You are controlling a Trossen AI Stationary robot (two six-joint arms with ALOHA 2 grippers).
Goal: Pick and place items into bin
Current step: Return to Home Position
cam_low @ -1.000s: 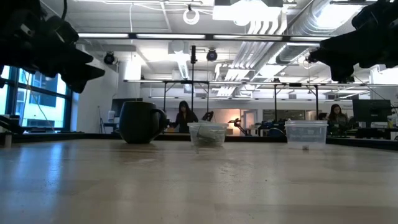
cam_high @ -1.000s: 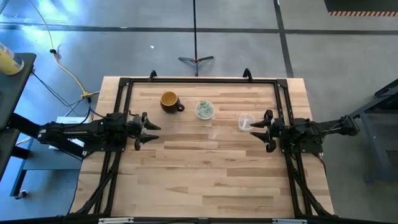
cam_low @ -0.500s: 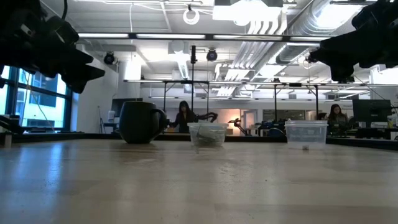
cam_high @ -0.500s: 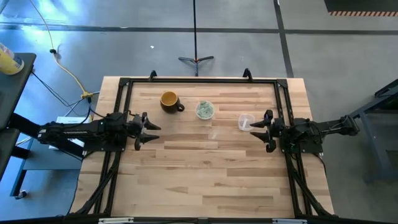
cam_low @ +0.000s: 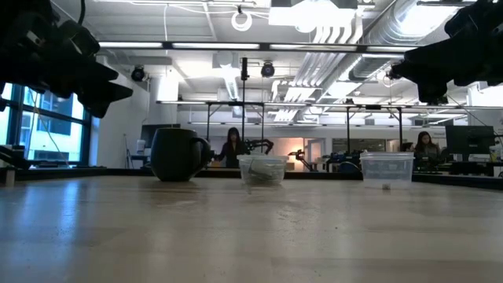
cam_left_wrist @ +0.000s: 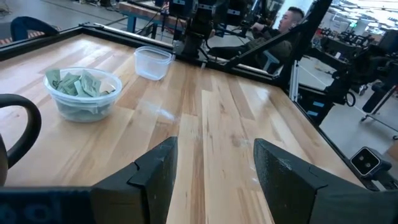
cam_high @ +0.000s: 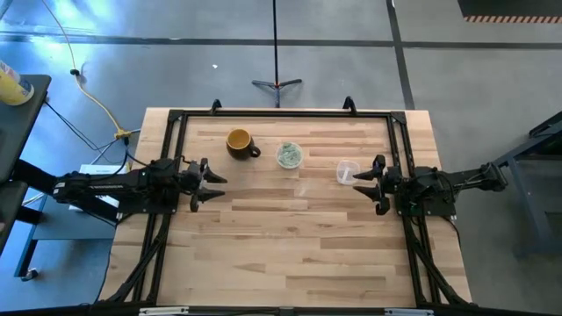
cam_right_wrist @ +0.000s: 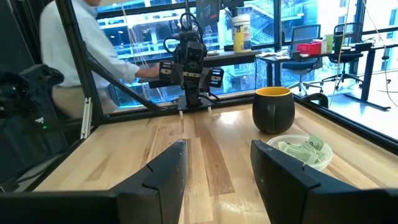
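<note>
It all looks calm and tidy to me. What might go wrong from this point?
The clear cup stands very near the open right gripper, so a careless swing of that arm might knock it over. The slips are heaped to the rim of the bowl; a bump might spill some. The left gripper, open too, waits at the table's left side, clear of the mug.

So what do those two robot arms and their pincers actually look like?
Two slim, jointed arms, dark almost to black: the left arm and the right arm. The left pincer and right pincer each end in two broad, wedge-shaped black fingers. I see no markings on them.
</note>
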